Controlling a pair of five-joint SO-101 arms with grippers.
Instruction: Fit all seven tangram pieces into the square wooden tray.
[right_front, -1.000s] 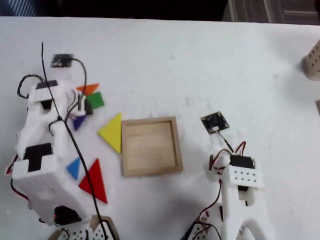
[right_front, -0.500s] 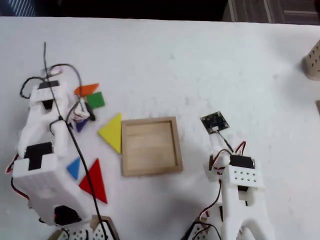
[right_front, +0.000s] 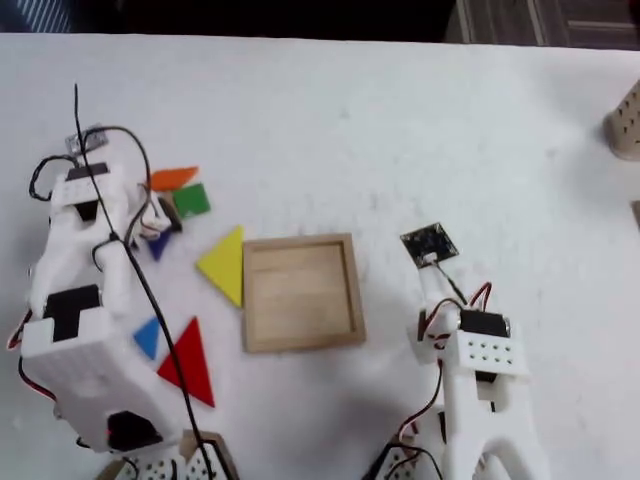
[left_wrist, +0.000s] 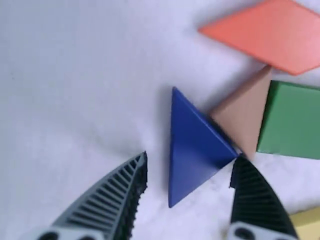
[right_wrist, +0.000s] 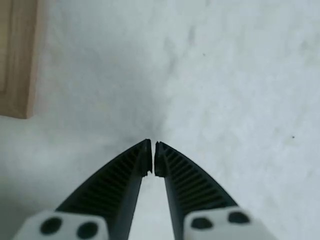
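Left gripper (left_wrist: 190, 160) wide open, straddling dark blue triangle (left_wrist: 192, 145); one fingertip at its corner, other apart. Tan triangle (left_wrist: 242, 112) touches it just beyond, then green square (left_wrist: 290, 122) and orange parallelogram (left_wrist: 265, 32). Right gripper (right_wrist: 152, 147) closed, empty, over table (right_wrist: 225, 75); wooden tray (right_wrist: 17, 60) near, off to one side.

No writing, number, label or sign can be read anywhere. The wooden tray (right_front: 300, 293) and the yellow triangle (right_front: 225, 265) have plain faces. Any print on the small circuit board (right_front: 429, 243) is too small to tell.
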